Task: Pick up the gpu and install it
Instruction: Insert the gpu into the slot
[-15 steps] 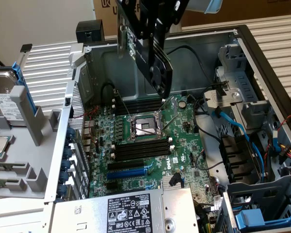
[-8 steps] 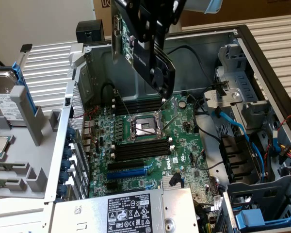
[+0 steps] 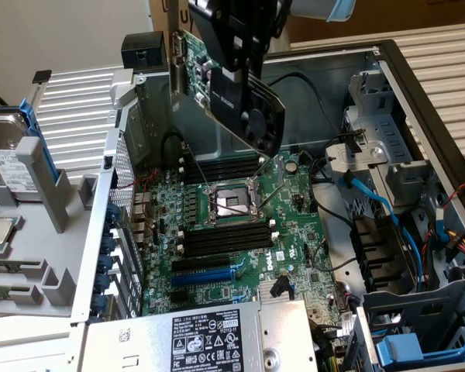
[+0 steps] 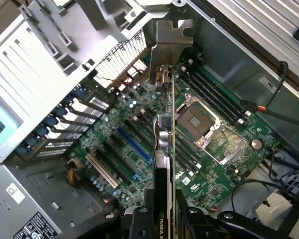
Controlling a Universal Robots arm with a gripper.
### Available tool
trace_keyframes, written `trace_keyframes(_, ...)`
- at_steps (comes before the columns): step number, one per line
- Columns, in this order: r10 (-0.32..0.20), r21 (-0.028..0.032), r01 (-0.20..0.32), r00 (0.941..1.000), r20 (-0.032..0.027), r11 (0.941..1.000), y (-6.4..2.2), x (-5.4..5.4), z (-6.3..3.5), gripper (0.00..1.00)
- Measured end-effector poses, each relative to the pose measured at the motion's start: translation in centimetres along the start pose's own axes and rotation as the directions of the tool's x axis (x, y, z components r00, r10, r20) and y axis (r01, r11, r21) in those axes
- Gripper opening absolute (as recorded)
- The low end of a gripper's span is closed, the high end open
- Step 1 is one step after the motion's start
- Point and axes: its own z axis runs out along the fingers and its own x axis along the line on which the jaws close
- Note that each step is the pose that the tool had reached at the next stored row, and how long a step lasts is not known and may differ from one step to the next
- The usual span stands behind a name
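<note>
My gripper [image 3: 236, 58] is shut on the gpu [image 3: 234, 89] and holds it in the air above the open computer case. The card has a green board, a black cooler shroud with a fan, and a silver end bracket [image 3: 175, 58] toward the exterior view's left. It hangs tilted over the back of the green motherboard [image 3: 294, 201]. In the wrist view the gpu [image 4: 164, 134] shows edge-on between my fingers [image 4: 139, 221], its bracket [image 4: 169, 42] pointing toward the case's rear wall. Below it lie the motherboard [image 4: 134, 112] and its blue slot [image 4: 134, 145].
The CPU socket [image 3: 231, 203] and black memory slots [image 3: 221, 236] sit mid-board. A power supply [image 3: 209, 337] closes the case's near side. Cables and drive cages [image 3: 403, 225] crowd the exterior view's right. A hard drive [image 3: 8, 155] rests outside on the left.
</note>
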Motion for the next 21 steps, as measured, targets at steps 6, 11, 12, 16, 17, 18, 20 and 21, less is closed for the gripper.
trace_keyframes(6,-0.095,-0.0018,0.096,0.9953,0.0132,0.9954,0.00,0.00,0.02,0.26)
trace_keyframes(11,-0.168,-0.0002,0.168,0.9854,0.0296,0.9858,0.00,0.00,0.03,0.26)
trace_keyframes(12,-0.181,0.0001,0.181,0.9830,0.0329,0.9835,0.00,0.00,0.03,0.26)
trace_keyframes(16,-0.237,0.0022,0.237,0.9703,0.0464,0.9714,0.00,0.00,0.04,0.26)
trace_keyframes(17,-0.251,0.0027,0.251,0.9667,0.0494,0.9679,0.00,0.00,0.04,0.26)
trace_keyframes(18,-0.266,0.0033,0.266,0.9627,0.0526,0.9640,0.00,0.00,0.05,0.26)
trace_keyframes(20,-0.294,0.0045,0.294,0.9540,0.0588,0.9557,0.00,0.00,0.05,0.26)
trace_keyframes(21,-0.308,0.0052,0.308,0.9494,0.0617,0.9513,-0.01,0.00,0.05,0.26)
